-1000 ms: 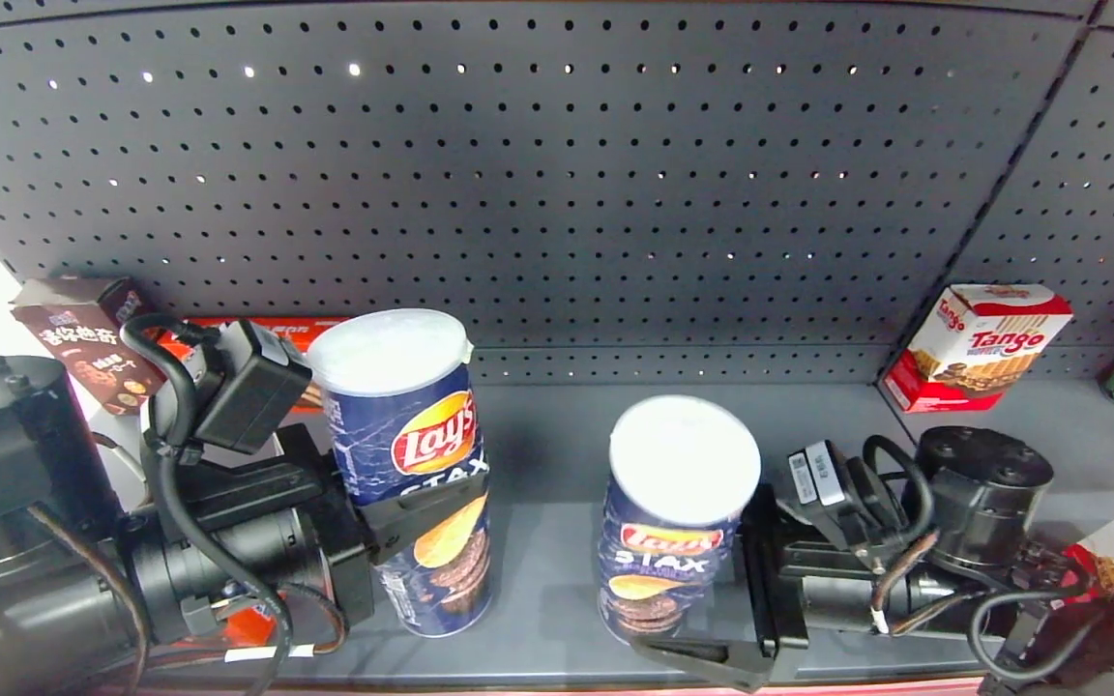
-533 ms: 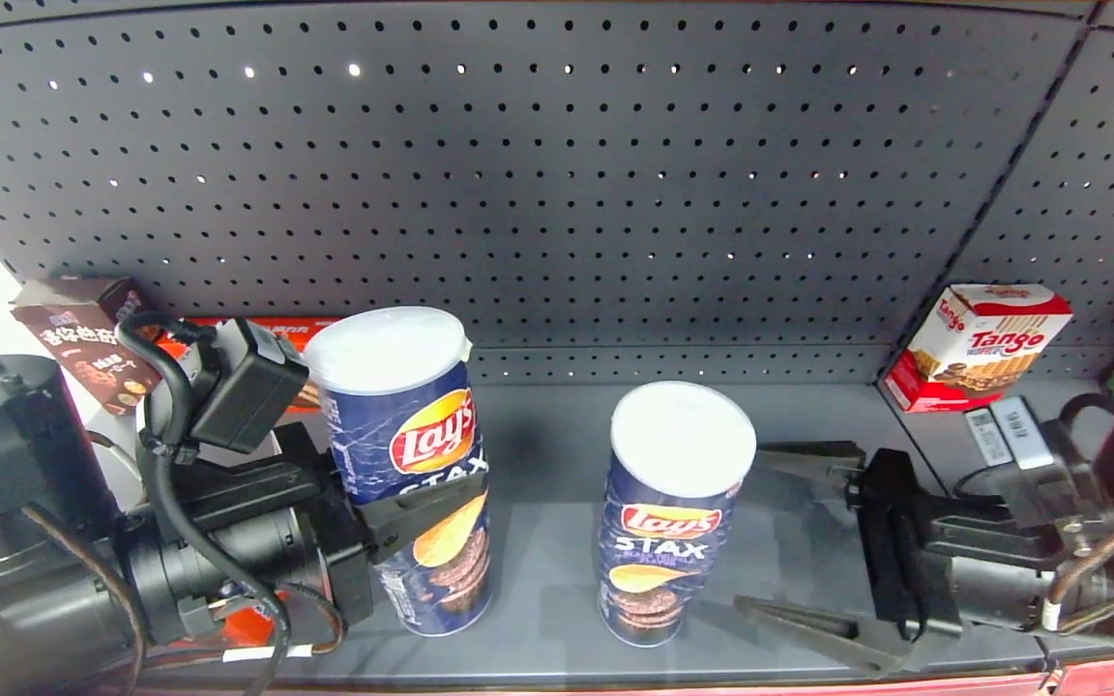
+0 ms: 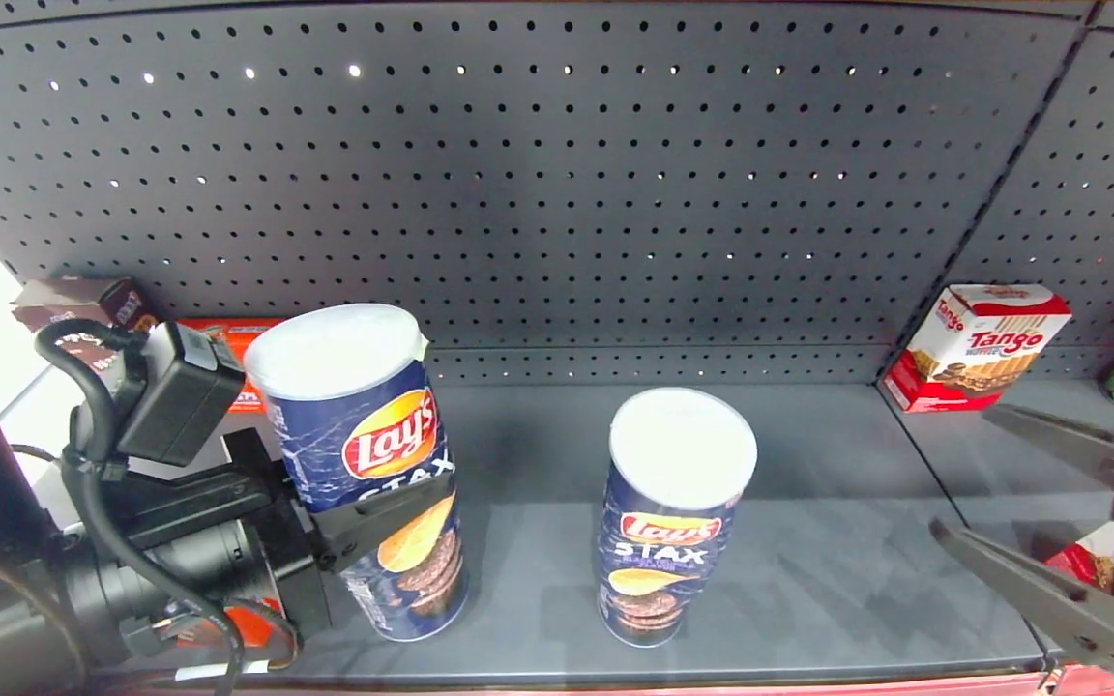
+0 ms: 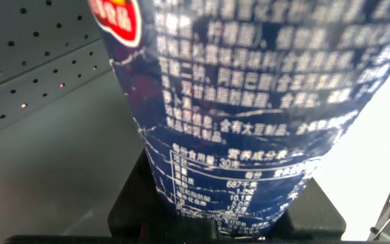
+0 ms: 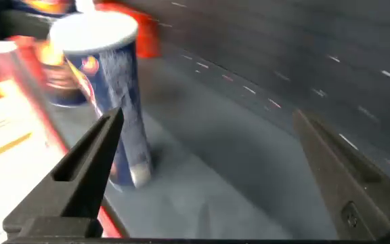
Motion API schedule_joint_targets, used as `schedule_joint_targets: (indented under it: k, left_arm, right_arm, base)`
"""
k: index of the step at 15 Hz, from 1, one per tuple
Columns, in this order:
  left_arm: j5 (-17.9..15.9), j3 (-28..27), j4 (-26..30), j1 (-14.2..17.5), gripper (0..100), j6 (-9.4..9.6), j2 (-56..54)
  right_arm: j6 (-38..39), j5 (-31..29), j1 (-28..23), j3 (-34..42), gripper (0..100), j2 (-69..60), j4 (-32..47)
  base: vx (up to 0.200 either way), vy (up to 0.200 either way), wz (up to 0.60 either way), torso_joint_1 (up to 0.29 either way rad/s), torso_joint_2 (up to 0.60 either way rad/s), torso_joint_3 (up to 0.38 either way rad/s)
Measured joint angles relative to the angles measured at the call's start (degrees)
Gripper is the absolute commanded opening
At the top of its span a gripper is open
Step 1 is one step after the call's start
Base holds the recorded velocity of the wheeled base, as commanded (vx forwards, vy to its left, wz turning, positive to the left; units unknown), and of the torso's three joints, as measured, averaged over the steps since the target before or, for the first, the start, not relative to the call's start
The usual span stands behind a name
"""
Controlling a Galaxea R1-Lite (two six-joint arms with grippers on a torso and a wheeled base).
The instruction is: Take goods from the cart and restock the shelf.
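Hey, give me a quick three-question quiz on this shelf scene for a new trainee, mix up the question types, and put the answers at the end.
1. True or false: the left gripper is shut on the tilted can.
2. Multiple choice: relative to the standing can, the right gripper is: A) shut around it; B) open and apart from it; C) pressing down on its lid.
3. Short answer: how many chip cans does the head view show?

Key: 1 true; 2 B; 3 two.
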Motion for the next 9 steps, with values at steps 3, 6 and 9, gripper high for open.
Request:
schedule_joint_targets:
  k: [3,6,9]
  left_arm:
    - [-0.1,0.0,0.0,0.0,0,0.17,-1.1]
    - [-0.1,-0.1,0.0,0.0,0,0.26,-1.5]
    - [-0.1,-0.1,0.0,-0.2,0,0.33,-1.7]
  right_arm:
    - [0.2,-5.5,-0.1,4.6,100,-14.9,13.4]
    - [1.1,-8.7,-0.8,6.8,100,-33.7,35.3]
    - [3.0,-15.4,-2.7,8.0,100,-50.2,58.8]
  base:
    - [0.000,0.000,0.00,0.000,0.00,0.000]
    - [0.000,0.000,0.00,0.000,0.00,0.000]
    - [0.000,0.000,0.00,0.000,0.00,0.000]
